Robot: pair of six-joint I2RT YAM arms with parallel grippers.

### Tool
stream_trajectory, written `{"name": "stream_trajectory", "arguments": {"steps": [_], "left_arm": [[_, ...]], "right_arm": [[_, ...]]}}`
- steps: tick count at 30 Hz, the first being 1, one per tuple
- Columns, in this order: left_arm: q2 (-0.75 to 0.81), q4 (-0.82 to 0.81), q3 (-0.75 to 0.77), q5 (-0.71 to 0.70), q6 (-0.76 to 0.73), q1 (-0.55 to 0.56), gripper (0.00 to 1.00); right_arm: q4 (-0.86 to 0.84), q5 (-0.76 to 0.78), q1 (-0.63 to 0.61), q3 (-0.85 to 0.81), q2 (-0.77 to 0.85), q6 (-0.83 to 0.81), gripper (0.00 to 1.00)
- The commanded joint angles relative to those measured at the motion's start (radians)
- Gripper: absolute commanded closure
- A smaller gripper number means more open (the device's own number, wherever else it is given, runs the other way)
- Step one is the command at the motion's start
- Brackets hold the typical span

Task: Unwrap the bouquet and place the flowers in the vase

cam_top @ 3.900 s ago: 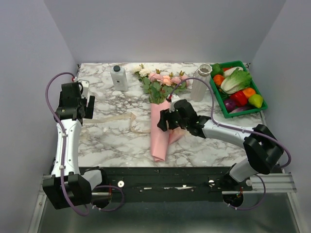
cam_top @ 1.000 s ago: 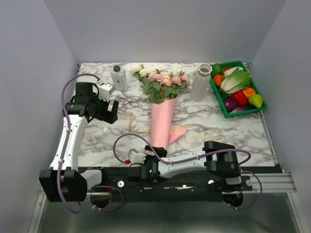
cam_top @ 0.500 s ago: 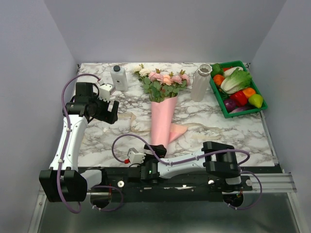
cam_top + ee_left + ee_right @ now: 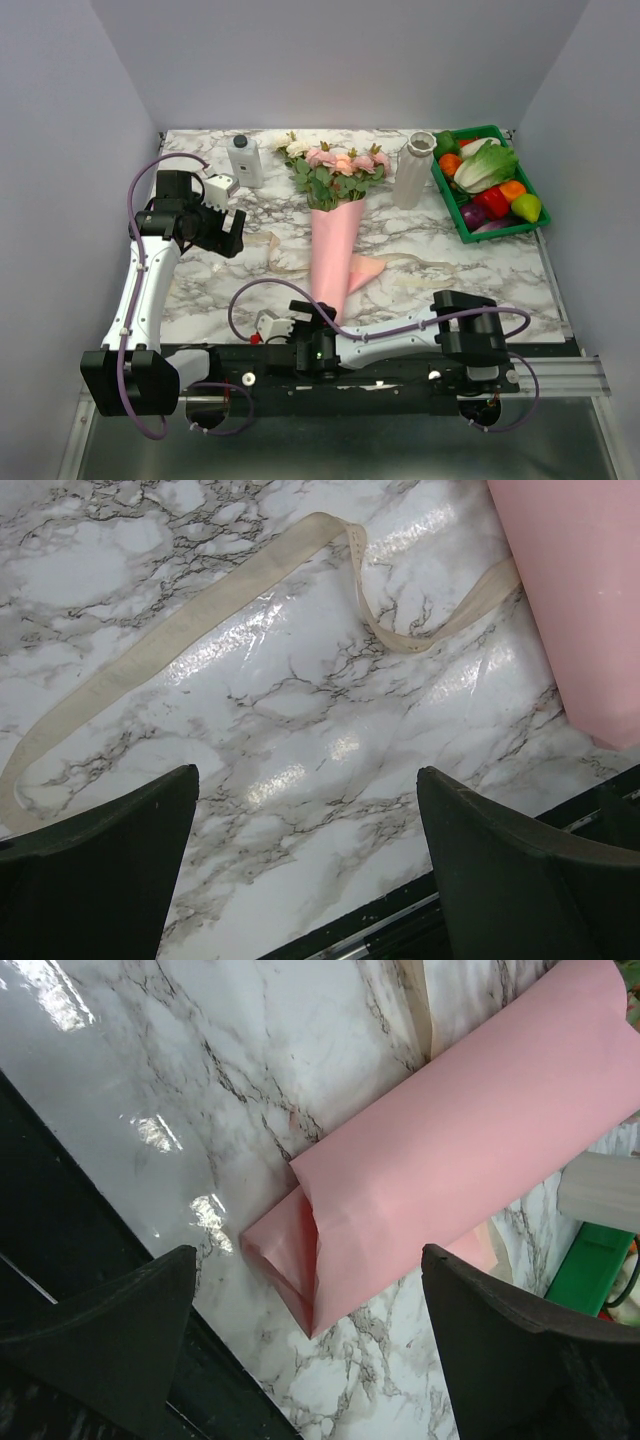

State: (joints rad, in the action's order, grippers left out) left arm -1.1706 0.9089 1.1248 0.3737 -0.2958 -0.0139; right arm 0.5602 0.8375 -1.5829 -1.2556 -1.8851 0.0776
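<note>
At frame centre, bouquet [image 4: 335, 230] lies on surface [image 4: 215, 290], paper [image 4: 480, 1150] still wrapped, ribbon [image 4: 200, 630] loose (untying looks done). Spread, empty: left jaws, right jaws. Next: right jaws should pinch paper's bottom fold, peel. Vase [image 4: 411, 170] upper right.

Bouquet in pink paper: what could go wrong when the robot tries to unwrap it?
The tip of the bouquet lies near the front edge of the table, so a tug might drag it off instead of opening it. The loose ribbon beside it could snag. The tall slim vase stands close to the flowers and might tip when stems swing.
</note>
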Motion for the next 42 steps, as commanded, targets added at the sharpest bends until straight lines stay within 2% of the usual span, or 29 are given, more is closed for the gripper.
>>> {"name": "stream_trajectory", "arguments": {"steps": [1, 11, 25, 36, 42], "left_arm": [[0.008, 0.015, 0.023, 0.031, -0.012, -0.004, 0.01], [-0.012, 0.013, 0.038, 0.039, -0.008, -0.004, 0.01], [-0.031, 0.015, 0.056, 0.036, 0.004, -0.004, 0.01], [-0.024, 0.018, 0.055, 0.041, 0.006, -0.004, 0.01], [-0.024, 0.018, 0.055, 0.050, 0.007, -0.004, 0.01]], "right_arm": [[-0.003, 0.081, 0.021, 0.008, -0.029, 0.005, 0.00], [-0.020, 0.189, 0.058, 0.015, -0.006, -0.009, 0.00], [-0.088, 0.228, 0.100, 0.081, -0.012, -0.036, 0.00], [-0.328, 0.437, 0.100, 0.099, -0.008, -0.062, 0.12], [-0.291, 0.540, 0.100, 0.101, 0.000, 0.040, 0.18]]}}
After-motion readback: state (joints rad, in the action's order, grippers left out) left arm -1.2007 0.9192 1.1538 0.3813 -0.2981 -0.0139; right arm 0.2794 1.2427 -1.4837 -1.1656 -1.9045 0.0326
